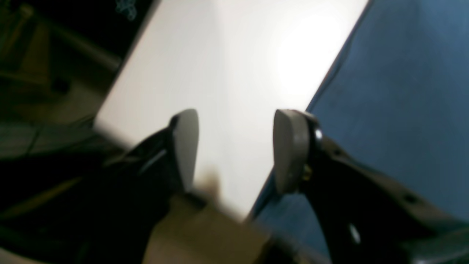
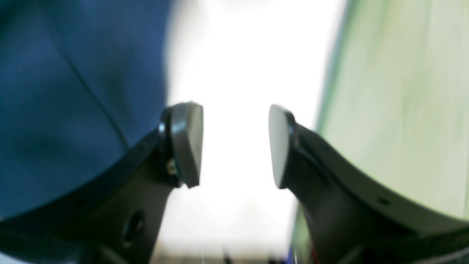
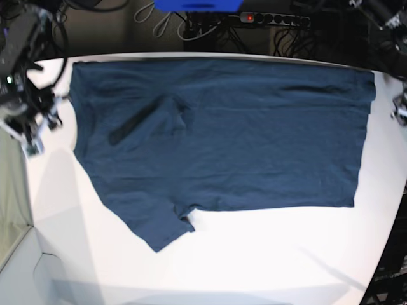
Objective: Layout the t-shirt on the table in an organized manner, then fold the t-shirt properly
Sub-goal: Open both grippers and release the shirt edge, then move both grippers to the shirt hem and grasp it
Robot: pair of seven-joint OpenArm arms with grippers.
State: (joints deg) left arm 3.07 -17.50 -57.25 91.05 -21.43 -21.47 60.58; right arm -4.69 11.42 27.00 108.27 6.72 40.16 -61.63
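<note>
The dark navy t-shirt (image 3: 222,140) lies spread flat on the white table (image 3: 254,254), with its hem at the right. One sleeve (image 3: 159,229) sticks out at the front left. The other sleeve (image 3: 143,121) is folded over onto the body. My right gripper (image 3: 38,130) is open and empty over bare table just left of the shirt's left edge. In its wrist view (image 2: 232,145) the shirt (image 2: 73,91) is on the left. My left gripper (image 1: 236,150) is open and empty beside the shirt's edge (image 1: 403,91). In the base view only a bit of it shows (image 3: 400,108).
A power strip (image 3: 273,18), cables and a blue object (image 3: 197,5) lie beyond the table's far edge. The table's edge curves at the left, with pale green floor (image 2: 403,91) past it. Dark clutter (image 1: 44,73) lies past the edge in the left wrist view.
</note>
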